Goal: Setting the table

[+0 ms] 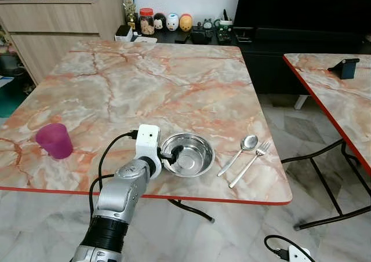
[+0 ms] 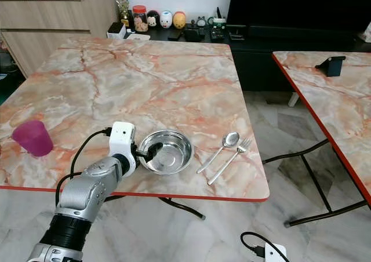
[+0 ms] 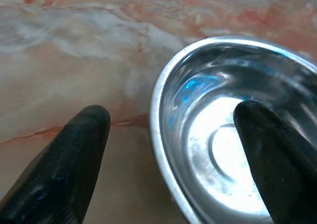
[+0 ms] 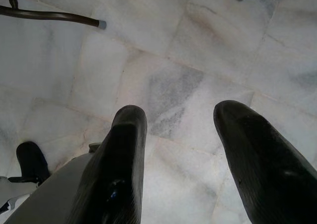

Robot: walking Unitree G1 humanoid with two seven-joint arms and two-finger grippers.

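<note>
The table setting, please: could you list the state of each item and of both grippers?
Steel bowl: upright, empty, rim between the left fingers.
Left gripper: open, one finger outside the rim, one inside.
Spoon: flat, right of the bowl.
Fork: flat beside the spoon.
Purple cup: upright, on the table's left.
Right gripper: open, above the floor.

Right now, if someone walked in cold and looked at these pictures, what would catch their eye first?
Probably the left gripper at the steel bowl near the front edge of the marble table, its fingers open astride the rim, one inside and one outside. Just right of the bowl lie a spoon and fork side by side. A purple cup stands alone towards the table's left edge.
</note>
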